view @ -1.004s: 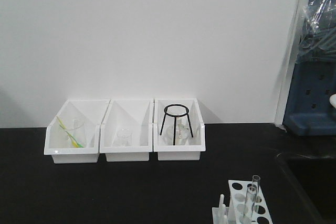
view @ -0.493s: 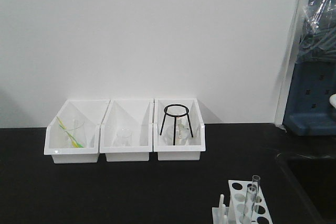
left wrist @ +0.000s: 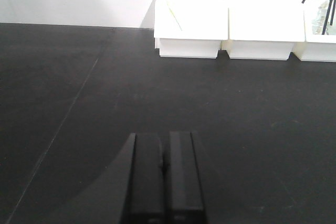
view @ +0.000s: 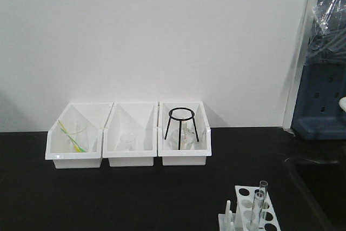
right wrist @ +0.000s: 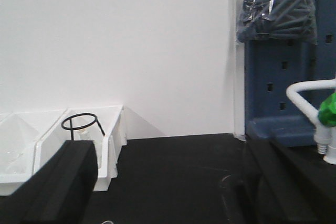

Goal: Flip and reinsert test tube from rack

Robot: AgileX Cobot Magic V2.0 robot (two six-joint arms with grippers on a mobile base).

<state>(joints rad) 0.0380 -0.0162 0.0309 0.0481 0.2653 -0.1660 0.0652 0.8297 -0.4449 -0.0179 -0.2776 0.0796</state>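
Observation:
The white rack point(view: 244, 193) stands at the front right of the black bench, cut off by the bottom edge of the front view. Two clear glass test tubes stand upright in it, one taller at the back point(view: 263, 189) and one nearer point(view: 258, 205). Neither gripper shows in the front view. In the left wrist view my left gripper point(left wrist: 165, 136) is shut, its black fingers point(left wrist: 147, 177) pressed together with nothing between them, low over bare bench. In the right wrist view my right gripper point(right wrist: 168, 150) is wide open and empty; the rack is not visible there.
Three white open-front bins point(view: 130, 158) line the back wall; the right one holds a black wire tripod point(view: 181, 123) and a flask. A sink recess point(view: 319, 182) lies at the right edge. A blue pegboard point(right wrist: 286, 77) and white faucet point(right wrist: 310, 93) stand at the far right.

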